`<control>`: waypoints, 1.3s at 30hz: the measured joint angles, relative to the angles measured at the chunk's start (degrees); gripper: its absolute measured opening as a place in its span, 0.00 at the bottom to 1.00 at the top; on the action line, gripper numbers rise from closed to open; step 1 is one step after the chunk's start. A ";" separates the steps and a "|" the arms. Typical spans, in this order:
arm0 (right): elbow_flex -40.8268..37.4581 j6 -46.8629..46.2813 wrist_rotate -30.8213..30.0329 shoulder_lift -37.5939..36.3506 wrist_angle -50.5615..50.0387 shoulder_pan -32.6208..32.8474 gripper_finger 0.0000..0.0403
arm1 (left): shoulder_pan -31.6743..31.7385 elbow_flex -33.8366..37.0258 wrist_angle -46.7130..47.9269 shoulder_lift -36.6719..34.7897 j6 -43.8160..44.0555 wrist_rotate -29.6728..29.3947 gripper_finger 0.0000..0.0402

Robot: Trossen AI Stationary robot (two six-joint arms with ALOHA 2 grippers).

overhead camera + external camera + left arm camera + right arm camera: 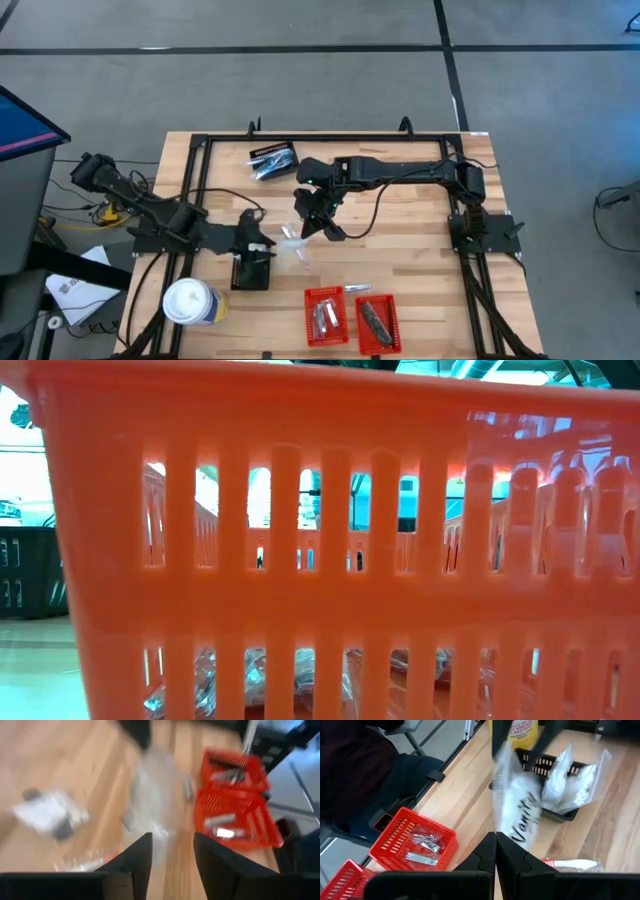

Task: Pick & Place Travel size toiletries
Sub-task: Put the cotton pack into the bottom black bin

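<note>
Right gripper (318, 226) hanging over table centre, fingers pressed together, pinching clear-wrapped white packet (519, 812). Left gripper (268, 246) reaching in just left of it, fingers parted; contact with packet unclear. More packets sitting in black basket (555, 770); others lying in two red baskets (325, 315) at near edge.

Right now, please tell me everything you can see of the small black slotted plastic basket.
The small black slotted plastic basket stands upright on the light wooden table, near the large white lidded cup. Its walls are dark, open slots. White clear-wrapped packets stick up out of it. The left gripper is well above it.
</note>
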State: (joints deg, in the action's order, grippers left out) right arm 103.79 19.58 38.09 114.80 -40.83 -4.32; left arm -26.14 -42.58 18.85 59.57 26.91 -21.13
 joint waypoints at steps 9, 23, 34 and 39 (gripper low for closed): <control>0.00 -1.63 0.00 0.00 0.76 -0.37 0.00 | 8.55 1.54 0.01 6.58 0.42 7.50 0.44; 0.00 -0.97 0.00 0.00 0.52 -0.31 0.00 | 9.67 1.54 -0.49 5.73 -4.21 7.52 0.34; -0.02 -1.52 0.39 0.00 2.60 0.40 0.03 | 9.35 1.54 -0.98 5.73 -7.68 10.90 0.02; -0.15 0.00 0.90 -0.83 2.56 1.09 0.08 | 7.81 1.54 -0.83 5.73 -7.80 18.34 0.01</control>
State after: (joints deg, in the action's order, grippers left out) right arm 103.64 19.58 38.98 113.98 -38.27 -3.22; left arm -18.33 -41.04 18.02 65.30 19.11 -2.80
